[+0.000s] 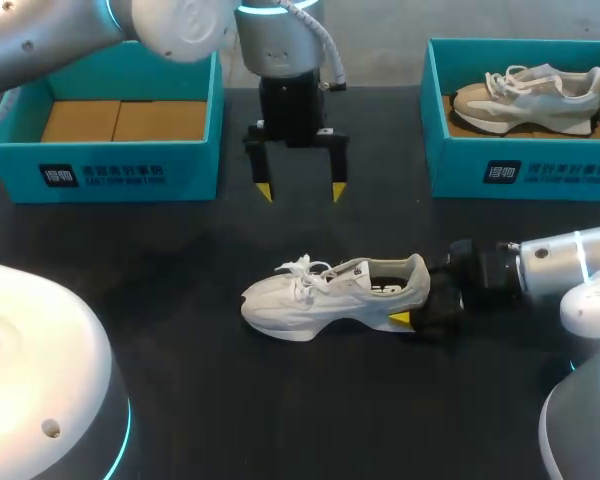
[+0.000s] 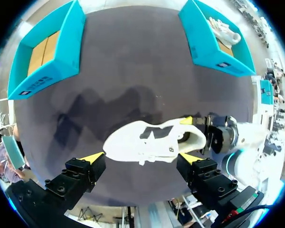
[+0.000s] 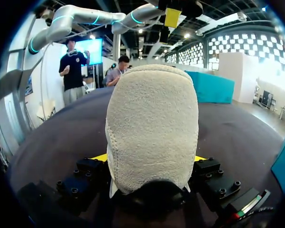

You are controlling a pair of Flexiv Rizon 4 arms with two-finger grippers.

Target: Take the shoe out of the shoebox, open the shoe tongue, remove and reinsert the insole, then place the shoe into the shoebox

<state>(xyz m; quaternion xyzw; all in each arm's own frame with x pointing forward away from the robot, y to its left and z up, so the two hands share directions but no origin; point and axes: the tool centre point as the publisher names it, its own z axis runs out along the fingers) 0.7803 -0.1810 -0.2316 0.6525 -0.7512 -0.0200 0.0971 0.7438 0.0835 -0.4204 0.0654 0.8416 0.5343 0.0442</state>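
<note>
Closest to head cam: white rounded arm shell (image 1: 30, 380), lower left, teal light ring at its edge. Beyond it, matte black tabletop (image 1: 210, 410).

Mid-table: white lace-up sneaker (image 1: 320, 295). Sits upright on its sole, outside both boxes, toe toward the left arm's side, heel toward the right arm. Laces tied, dark lining visible in the opening.

Right gripper (image 1: 412, 296): low, level with the table, at the sneaker's heel. Head view shows only one yellow tip, on the near side of the heel. Right wrist view: pale suede heel (image 3: 152, 128) wedged between the fingers, yellow at both flanks, both in contact. Pinching the heel from two sides.

Left gripper (image 1: 301, 190): hangs above the table behind the sneaker, pointing down. Fingers spread wide, nothing between them, no contact with anything. Left wrist view: looks straight down past both own tips (image 2: 141, 157) onto the sneaker (image 2: 147, 140) and the right arm's clamp (image 2: 189, 138).

Back left: open teal cardboard shoebox (image 1: 130, 165), only flat brown card inside. Well apart from the sneaker.

Back right: second teal shoebox (image 1: 530, 165), beige-and-grey sneaker (image 1: 525, 100) lying inside, toe toward the table's middle.
</note>
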